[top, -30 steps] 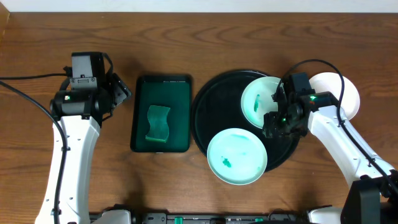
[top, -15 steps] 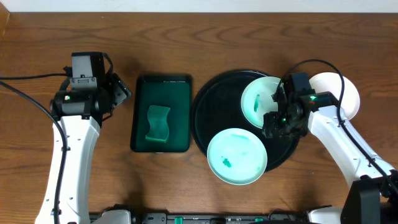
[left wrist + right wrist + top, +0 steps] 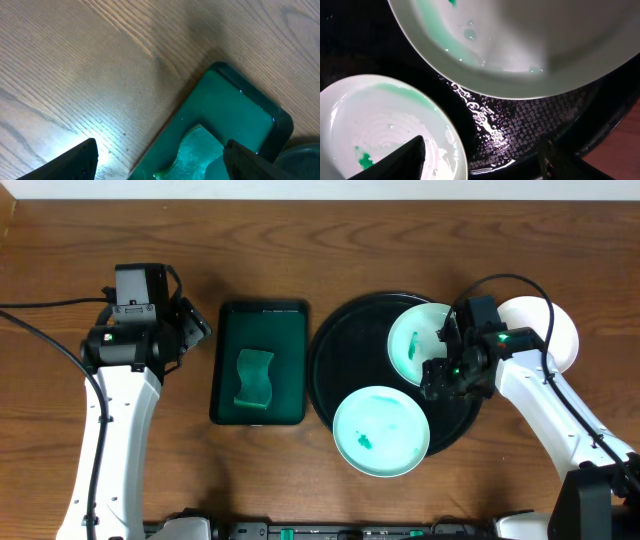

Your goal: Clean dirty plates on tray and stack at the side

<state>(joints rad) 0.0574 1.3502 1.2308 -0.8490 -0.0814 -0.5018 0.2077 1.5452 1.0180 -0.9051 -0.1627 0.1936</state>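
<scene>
R gripper [image 3: 441, 370] spread wide, gripping nothing, low over black tray [image 3: 335, 370] at right edge of far plate [image 3: 410, 340]. L gripper [image 3: 192, 328] also agape, above wood table [image 3: 350, 240] beside green rect. tray [image 3: 228, 380] w/ wavy sponge [image 3: 254, 377]. Round, glossy, face up: far plate and near plate [image 3: 380, 430] green-smeared, latter overhanging tray's front rim; third plate [image 3: 555, 330] off tray, right side.

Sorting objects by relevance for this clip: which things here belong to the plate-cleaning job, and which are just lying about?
Job: black tray; rear plate; front plate; plate beside tray; probably sponge in green tray.
Lying about: nothing.
</scene>
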